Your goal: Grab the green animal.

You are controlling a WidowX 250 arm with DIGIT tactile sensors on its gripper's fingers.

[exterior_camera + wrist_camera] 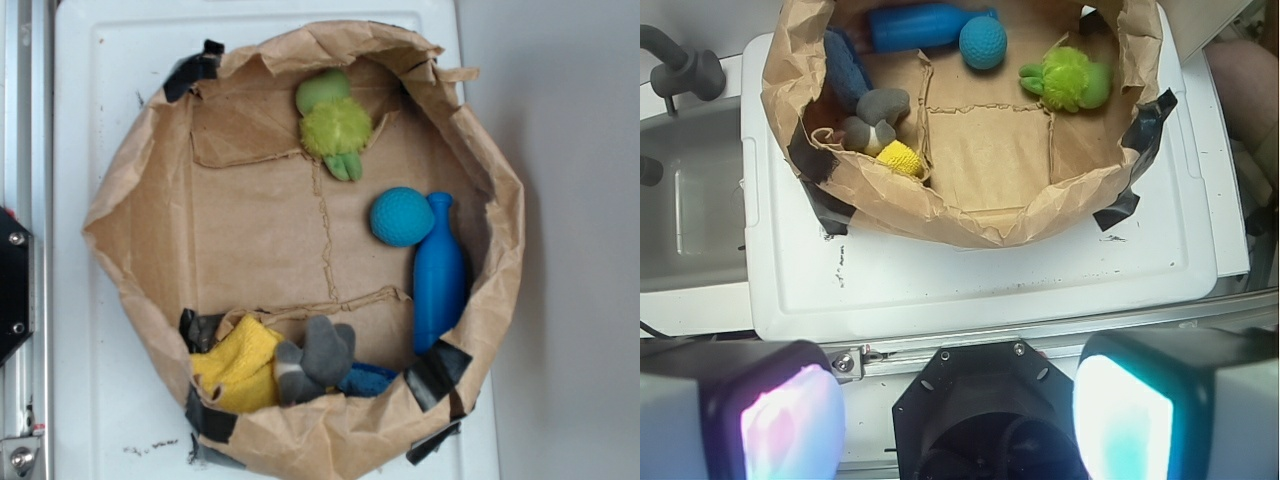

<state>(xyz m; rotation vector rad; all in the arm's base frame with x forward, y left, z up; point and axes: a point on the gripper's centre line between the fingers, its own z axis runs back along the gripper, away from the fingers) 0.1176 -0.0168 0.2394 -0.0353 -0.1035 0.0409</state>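
White plastic forms the table (110,120) under everything, with a grey wall or floor to one side in the exterior view; on it sits a brown paper bag (140,250), its walls rolled down into a shallow crumpled basin and patched along the rim with black tape (195,68). Inside, the green animal (335,118) lies near the far edge of the bag floor in the exterior view, pale smooth head against the paper wall, fuzzy lime body below it, two stubby legs pointing toward the middle; nothing touches it. A teal dimpled ball (402,216) rests to one side, well apart from the animal and touching a blue bottle-shaped toy (438,275) that lies along the bag wall. At the opposite edge a yellow cloth (240,365), a grey sock-like plush (315,358) and a darker blue cloth (365,380) are bunched together. In the wrist view the gripper (955,415) hangs outside the bag, above the table's near edge, far from the green animal (1068,80); its two fingers (785,420) stand wide apart with glowing pads, released and holding nothing; a grey sink-like basin (690,220) shows beside the table.
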